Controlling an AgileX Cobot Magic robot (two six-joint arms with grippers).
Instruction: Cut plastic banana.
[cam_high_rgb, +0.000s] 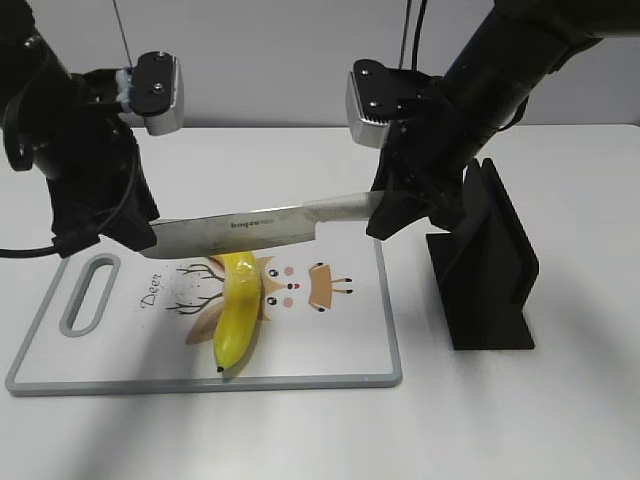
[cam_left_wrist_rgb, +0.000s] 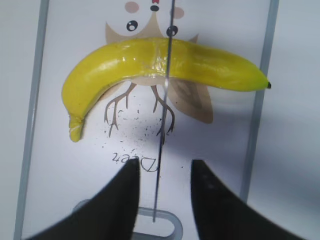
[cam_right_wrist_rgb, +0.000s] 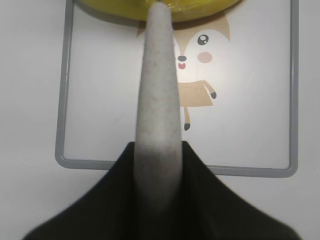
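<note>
plastic banana (cam_high_rgb: 236, 315) lies near-centre on cutting board (cam_high_rgb: 120, 355), placed flat for slicing. right gripper (cam_right_wrist_rgb: 159, 165) clamps knife (cam_high_rgb: 255, 228) handle; left gripper (cam_left_wrist_rgb: 161, 172) opening around blade tip, blade held crosswise over banana middle. knife block (cam_high_rgb: 488, 270) right of board.

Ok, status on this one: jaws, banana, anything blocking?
Right gripper shut on knife handle. Left gripper jaws flank blade tip, contact unclear. Blade held above banana and board. Nothing blocking.
</note>
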